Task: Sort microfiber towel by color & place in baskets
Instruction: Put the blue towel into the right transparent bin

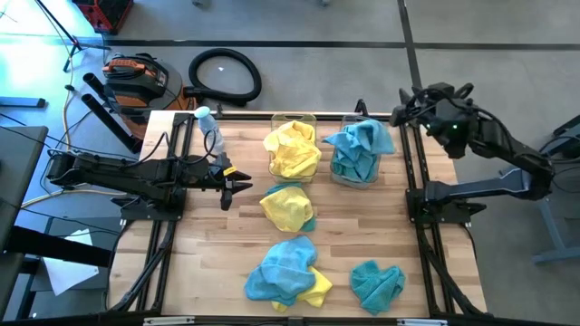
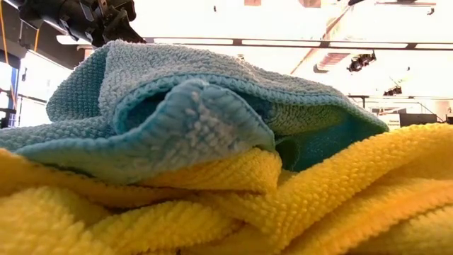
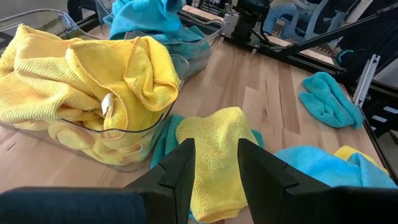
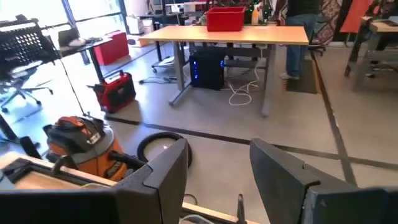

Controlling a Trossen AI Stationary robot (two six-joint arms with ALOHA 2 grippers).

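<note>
Two clear baskets stand at the far middle of the table: one [image 1: 293,149] [image 3: 146,124] heaped with yellow towels, one [image 1: 361,152] [image 3: 199,43] heaped with teal towels. A loose yellow towel [image 1: 287,206] [image 3: 217,155] lies on a teal one at the table's centre. Near the front edge lie a teal-and-yellow pile [image 1: 285,272] [image 2: 212,142] and a single teal towel [image 1: 376,282] [image 3: 329,99]. My left gripper [image 1: 237,186] [image 3: 214,168] is open, level, just left of the centre yellow towel. My right gripper [image 1: 408,104] [image 4: 217,168] is open, raised past the teal basket at the far right.
A small clear bottle with a blue cap [image 1: 210,127] stands at the far left of the table, behind my left arm. Black frame rails [image 1: 412,181] run along both sides. Bare wood [image 1: 217,263] shows at the near left and between the loose towels.
</note>
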